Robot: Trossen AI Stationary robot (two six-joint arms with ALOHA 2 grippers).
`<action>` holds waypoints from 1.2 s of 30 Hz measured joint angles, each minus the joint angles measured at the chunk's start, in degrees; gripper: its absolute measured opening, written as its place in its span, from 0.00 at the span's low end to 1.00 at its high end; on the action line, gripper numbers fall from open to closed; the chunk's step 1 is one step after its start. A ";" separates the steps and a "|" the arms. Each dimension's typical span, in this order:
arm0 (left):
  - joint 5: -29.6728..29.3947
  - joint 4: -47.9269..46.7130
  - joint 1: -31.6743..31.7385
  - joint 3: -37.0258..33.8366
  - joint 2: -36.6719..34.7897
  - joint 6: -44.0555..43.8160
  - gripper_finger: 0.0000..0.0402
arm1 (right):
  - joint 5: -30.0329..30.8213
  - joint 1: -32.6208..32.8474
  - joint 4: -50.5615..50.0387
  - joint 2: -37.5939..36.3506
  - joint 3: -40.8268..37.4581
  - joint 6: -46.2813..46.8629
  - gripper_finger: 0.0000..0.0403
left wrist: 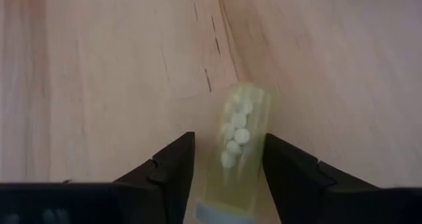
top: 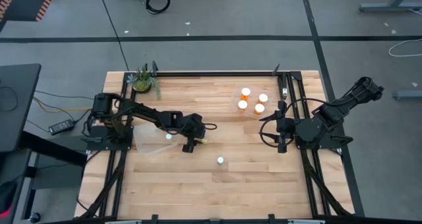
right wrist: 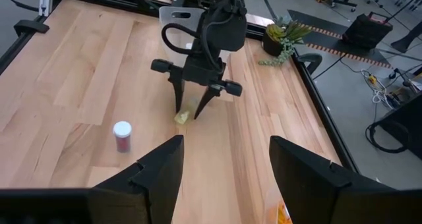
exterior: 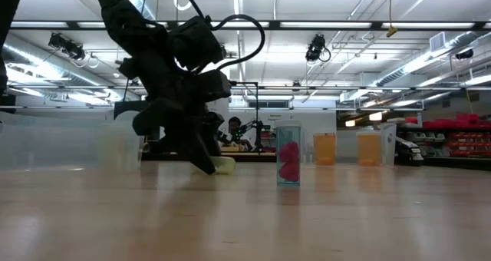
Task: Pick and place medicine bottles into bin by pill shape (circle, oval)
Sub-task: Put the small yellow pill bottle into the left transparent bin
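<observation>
A clear yellowish bottle of small round white pills [left wrist: 239, 135] lies on its side on the table, also showing in the high view [top: 202, 141]. My left gripper [left wrist: 229, 137] is open and points down over it, one finger on each side, as the right wrist view shows [right wrist: 188, 112]. A small white-capped bottle of pink pills [top: 220, 161] stands on the table to the near right of it. Several white-capped orange bottles [top: 252, 100] stand at the far right. My right gripper [top: 282, 143] waits open and empty at the table's right side. My left gripper stands astride the lying bottle from above, its fingers across the bottle's length. One finger [left wrist: 283, 168] stands right against the bottle's side [left wrist: 259, 141]; whether it touches, I cannot tell. The other finger [left wrist: 173, 168] stands off with a small gap. The bottle lies on the table.
A clear bin [top: 150, 140] holding a white-capped bottle [top: 169, 136] stands just left of my left gripper. A small potted plant [top: 142, 81] stands at the far left corner. Bare wood lies along the near side of the table [top: 217, 191].
</observation>
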 joint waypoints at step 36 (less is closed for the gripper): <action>-1.75 -70.23 -3.77 38.45 -0.66 -24.41 0.29 | 0.38 -0.07 0.28 -0.01 0.15 -7.06 0.57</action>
